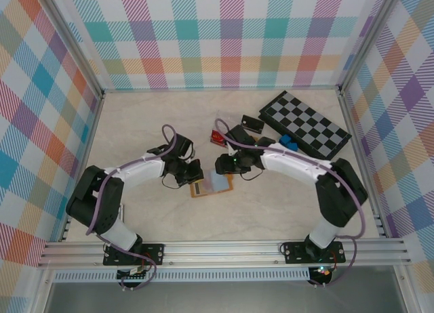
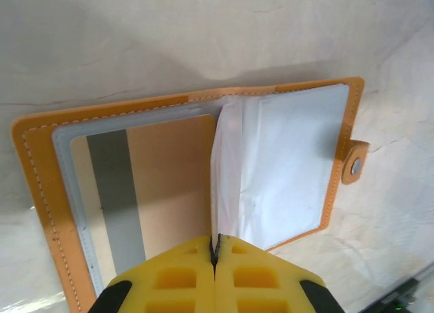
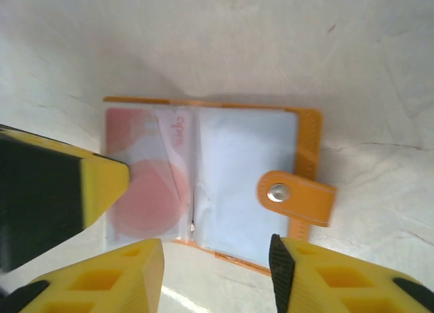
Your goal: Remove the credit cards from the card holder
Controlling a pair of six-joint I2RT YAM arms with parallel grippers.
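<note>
White shells and black joints are covering the left arm point(image 1: 135, 169) and right arm point(image 1: 298, 165), purple cables point(image 1: 169, 133) are looping along both, and black base plates point(image 1: 133, 253) are gripping a silver rail point(image 1: 224, 248). The left end effector point(image 1: 189, 174) and right end effector point(image 1: 225, 167) are wearing yellow fingers point(image 2: 176, 279) with square moulded recesses.
</note>
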